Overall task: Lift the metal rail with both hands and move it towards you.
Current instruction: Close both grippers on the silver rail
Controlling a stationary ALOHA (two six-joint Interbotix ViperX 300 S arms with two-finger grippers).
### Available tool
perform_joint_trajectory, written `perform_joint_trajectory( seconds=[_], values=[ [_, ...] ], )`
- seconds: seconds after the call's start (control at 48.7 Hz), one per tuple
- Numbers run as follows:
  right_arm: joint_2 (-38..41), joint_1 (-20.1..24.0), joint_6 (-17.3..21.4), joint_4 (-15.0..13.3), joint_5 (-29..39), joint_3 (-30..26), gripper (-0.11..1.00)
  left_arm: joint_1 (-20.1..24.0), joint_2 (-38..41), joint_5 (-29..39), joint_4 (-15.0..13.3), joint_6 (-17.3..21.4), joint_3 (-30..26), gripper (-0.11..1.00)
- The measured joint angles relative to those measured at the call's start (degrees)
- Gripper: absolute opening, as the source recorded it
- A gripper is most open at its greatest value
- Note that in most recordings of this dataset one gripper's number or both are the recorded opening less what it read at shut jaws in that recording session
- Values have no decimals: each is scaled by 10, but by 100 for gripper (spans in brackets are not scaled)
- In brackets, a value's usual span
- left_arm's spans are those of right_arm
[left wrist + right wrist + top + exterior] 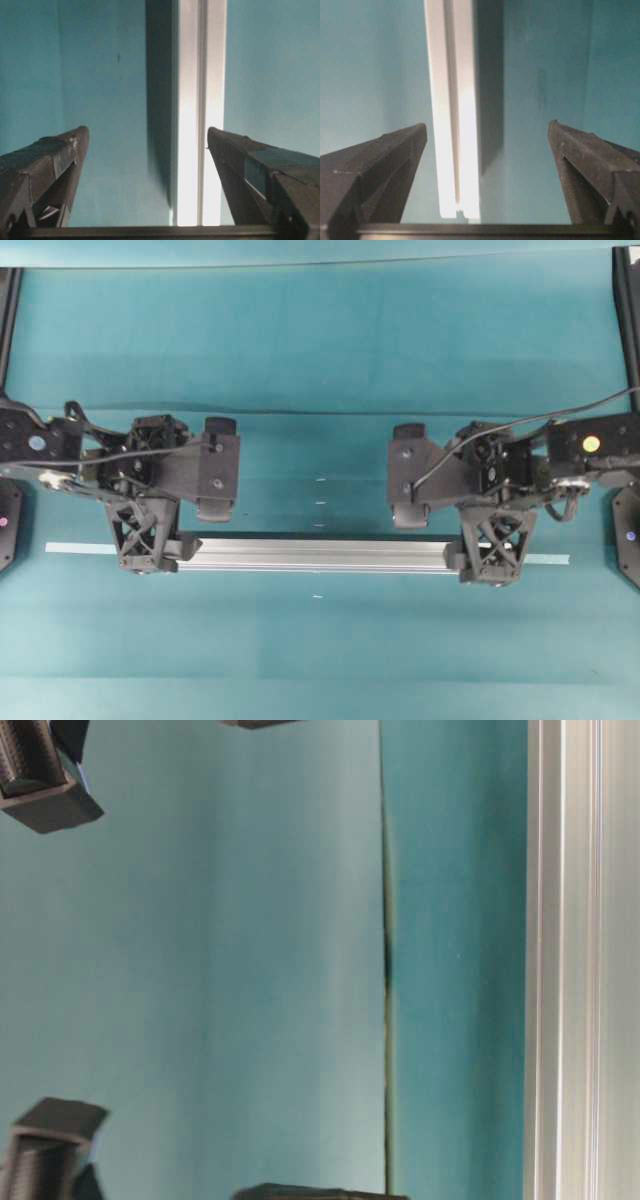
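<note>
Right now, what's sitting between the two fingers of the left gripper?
The rail, lying on the teal table, in the left wrist view.

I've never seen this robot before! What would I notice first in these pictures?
A long shiny metal rail lies across the teal table, over a thin pale-blue tape strip. Two black claws stand over its ends, the left gripper and the right gripper, both wide open, not squeezing it.

No readable text, no labels, no brands, no numbers, no signs anywhere

One metal rail [315,553], two claws [140,535] [497,545]
</note>
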Motion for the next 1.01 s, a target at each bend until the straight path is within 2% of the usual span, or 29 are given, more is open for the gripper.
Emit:
perform_joint_trajectory(
  seconds=[0.308, 0.699, 1.007],
  values=[
    [24, 15, 1, -1, -47, 31, 100, -15, 22, -33, 0, -40, 17, 98],
    [38, 18, 2, 0, -94, 57, 100, -20, 40, -62, 0, -48, 27, 98],
    [41, 20, 2, 1, -116, 69, 100, -38, 43, -72, 1, -70, 32, 98]
  ],
)
